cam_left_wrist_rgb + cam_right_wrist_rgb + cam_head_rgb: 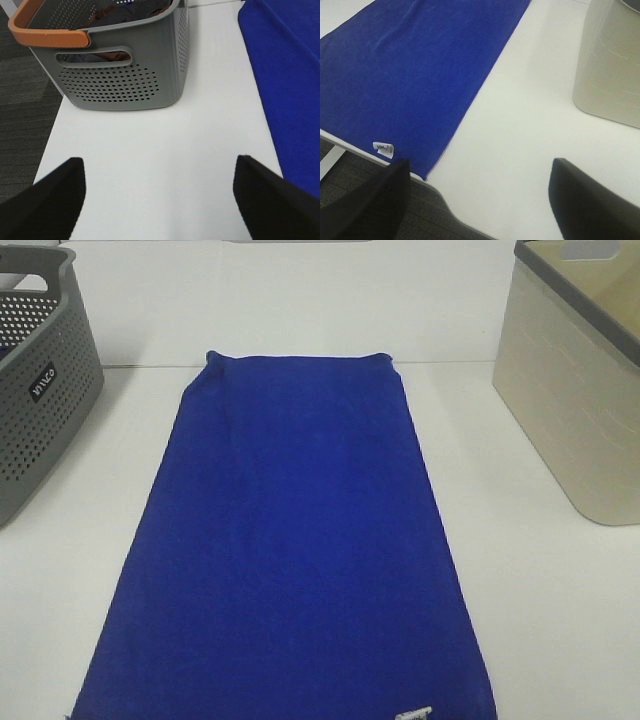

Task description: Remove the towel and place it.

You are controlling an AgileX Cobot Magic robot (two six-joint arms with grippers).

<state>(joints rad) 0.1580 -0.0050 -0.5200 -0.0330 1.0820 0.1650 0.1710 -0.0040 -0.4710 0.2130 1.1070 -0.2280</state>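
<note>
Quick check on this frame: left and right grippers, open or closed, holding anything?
Left gripper: open, holding nothing, above bare table.
Right gripper: open, holding nothing, near the towel corner.

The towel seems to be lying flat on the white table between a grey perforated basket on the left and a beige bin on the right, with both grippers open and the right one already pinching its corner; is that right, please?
Not quite: the right gripper is not pinching anything. The right wrist view shows its open fingers apart from the towel, just beside the tagged corner. The rest stands: the towel lies flat on the table between the grey basket and beige bin, and the left gripper is open too.
</note>
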